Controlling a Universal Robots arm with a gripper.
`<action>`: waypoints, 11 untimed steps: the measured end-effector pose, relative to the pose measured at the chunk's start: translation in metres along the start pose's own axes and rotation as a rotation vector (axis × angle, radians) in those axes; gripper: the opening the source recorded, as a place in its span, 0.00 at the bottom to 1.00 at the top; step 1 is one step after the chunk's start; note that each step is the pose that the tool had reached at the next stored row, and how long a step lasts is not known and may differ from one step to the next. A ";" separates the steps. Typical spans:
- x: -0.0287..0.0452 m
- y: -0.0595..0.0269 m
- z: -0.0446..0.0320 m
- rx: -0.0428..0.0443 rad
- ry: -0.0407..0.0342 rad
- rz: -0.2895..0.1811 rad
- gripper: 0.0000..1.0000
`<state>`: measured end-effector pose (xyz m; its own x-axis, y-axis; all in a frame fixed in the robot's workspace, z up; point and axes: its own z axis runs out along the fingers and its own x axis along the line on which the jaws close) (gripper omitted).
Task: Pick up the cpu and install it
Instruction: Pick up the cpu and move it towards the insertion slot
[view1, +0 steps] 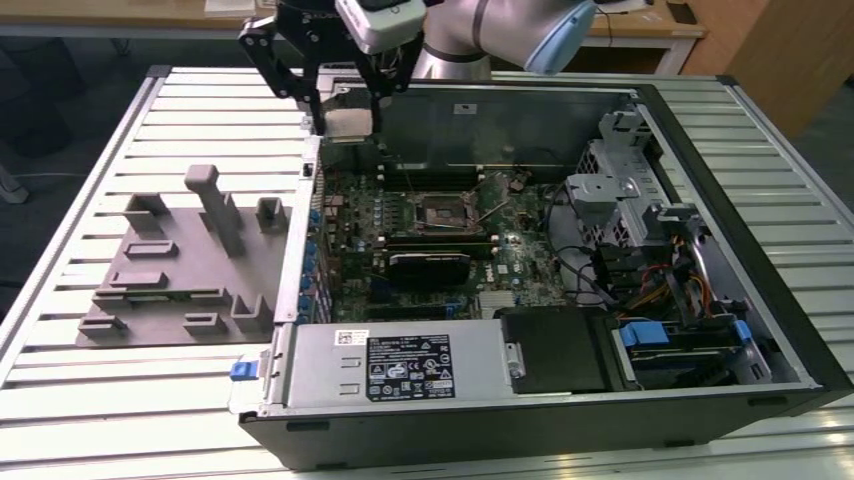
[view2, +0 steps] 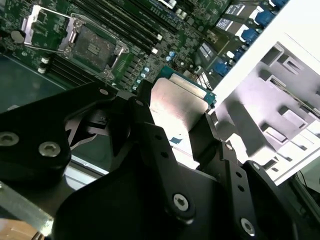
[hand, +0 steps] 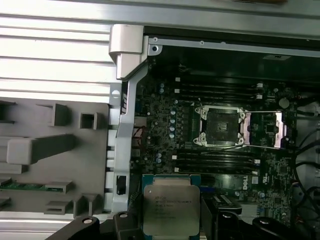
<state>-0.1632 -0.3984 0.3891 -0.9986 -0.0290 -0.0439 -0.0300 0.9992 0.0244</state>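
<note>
Fingers (view2: 150, 145) grip cpu (hand: 171, 210) above case (view1: 534, 440); socket (hand: 220, 126) inside sits open.

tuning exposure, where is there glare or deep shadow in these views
Second wrist view: glare whitens the cpu and the grey fixture. First wrist view: table slats blow out, the case under its rim lies in shadow. Exterior view: even light.
</note>
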 end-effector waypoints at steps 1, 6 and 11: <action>-0.0023 -0.0001 0.0001 0.0000 -0.0001 0.000 0.55; -0.0142 -0.0004 0.0006 -0.0001 0.0000 0.000 0.55; -0.0256 -0.0008 0.0011 -0.0001 0.0001 0.000 0.55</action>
<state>-0.1375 -0.3984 0.3891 -0.9986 -0.0289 -0.0438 -0.0300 0.9992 0.0245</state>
